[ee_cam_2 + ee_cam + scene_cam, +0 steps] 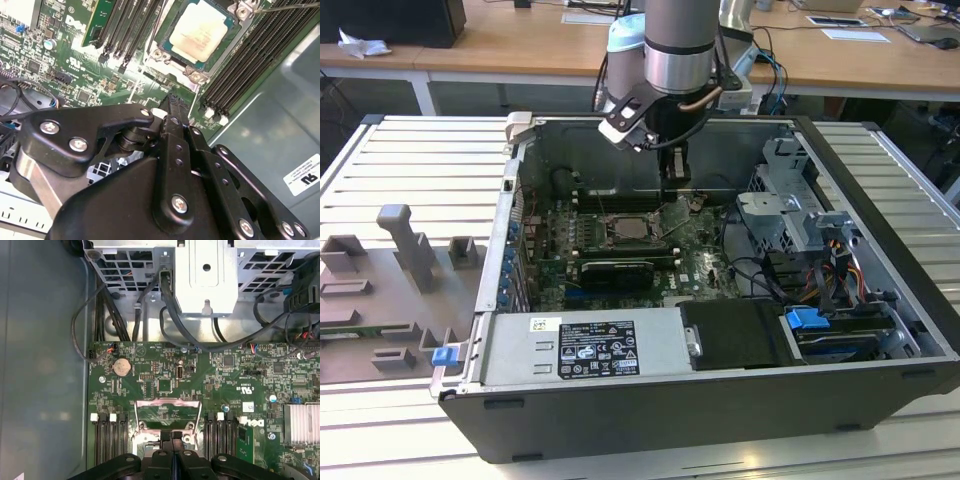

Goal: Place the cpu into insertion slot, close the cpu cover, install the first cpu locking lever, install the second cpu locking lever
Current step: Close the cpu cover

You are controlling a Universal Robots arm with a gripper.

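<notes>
The cpu [200, 30], a pale silvery square, lies seated in the insertion slot [165, 55] on the green board; in the exterior view the cpu [625, 228] sits mid-board. The cpu cover [150, 402], a thin silvery frame with a big window, stands raised on its hinge beside the slot, and the cpu cover [678, 213] tilts up in the exterior view. My gripper [172, 436] is shut, its tips right at the cover's raised edge. From above, the gripper [674, 180] hangs inside the case over that cover. The tips do not pinch the plate.
Black memory slots [250, 55] flank the socket. A thin metal lever rod [285, 6] runs past the socket's corner. A drive cage [790, 200] with cables fills the case's right side in the exterior view. The power supply [590, 350] sits in front, with a grey fixture plate [400, 280] outside.
</notes>
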